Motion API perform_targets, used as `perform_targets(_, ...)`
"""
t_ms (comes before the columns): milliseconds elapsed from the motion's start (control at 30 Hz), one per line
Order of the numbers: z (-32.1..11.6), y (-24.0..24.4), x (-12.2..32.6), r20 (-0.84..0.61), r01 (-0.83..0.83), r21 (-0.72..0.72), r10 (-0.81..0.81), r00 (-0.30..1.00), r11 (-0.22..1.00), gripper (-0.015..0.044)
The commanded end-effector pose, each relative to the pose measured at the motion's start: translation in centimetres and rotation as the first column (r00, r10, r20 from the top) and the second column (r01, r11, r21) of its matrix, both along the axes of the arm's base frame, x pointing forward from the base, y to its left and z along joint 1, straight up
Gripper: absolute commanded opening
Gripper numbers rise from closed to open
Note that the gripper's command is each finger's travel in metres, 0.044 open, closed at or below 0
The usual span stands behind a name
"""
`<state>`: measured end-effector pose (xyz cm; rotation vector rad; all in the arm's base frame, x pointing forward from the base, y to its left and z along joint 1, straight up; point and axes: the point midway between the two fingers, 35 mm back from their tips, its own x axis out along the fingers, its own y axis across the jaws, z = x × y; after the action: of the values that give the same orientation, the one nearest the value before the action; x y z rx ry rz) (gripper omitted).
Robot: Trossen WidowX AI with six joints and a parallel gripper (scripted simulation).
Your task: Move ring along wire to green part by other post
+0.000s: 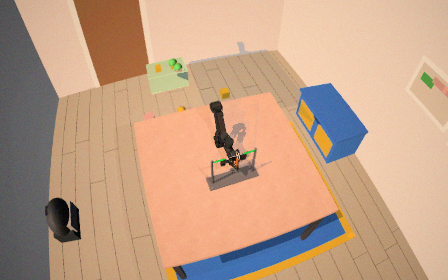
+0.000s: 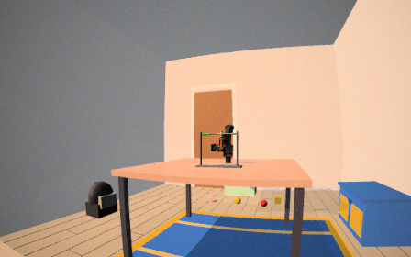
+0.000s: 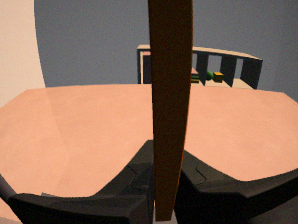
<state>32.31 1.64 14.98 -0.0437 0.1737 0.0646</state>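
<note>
Clamping the handle [image 3: 169, 90] near its lower end, the gripper [image 3: 164, 196] holds it upright at frame centre. You carry the ring [image 1: 237, 157], barely resolved, about mid-wire [image 1: 231, 158]. Expect a light, rigid, possibly slick rod; keep the grip low and firm.

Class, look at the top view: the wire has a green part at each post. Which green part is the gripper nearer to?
The green part by the right-hand post. The gripper, shut on the orange handle, sits right of the wire's middle, farther from the left green part.
</note>
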Motion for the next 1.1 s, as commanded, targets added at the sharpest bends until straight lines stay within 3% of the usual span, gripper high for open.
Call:
perform_targets(0, 0.0, 0.3, -0.2, -0.01, 0.0, 0.003, 0.0, 1.0, 1.0, -0.015)
perform_targets(233, 0.0, 1.2, -1.1, -0.083, 0.005, 0.014, -0.003, 0.997, 1.0, -0.015)
perform_targets(1067, 0.0, 4.0, -1.2, -0.09, 0.008, 0.039, -0.005, 0.996, 0.999, -0.015)
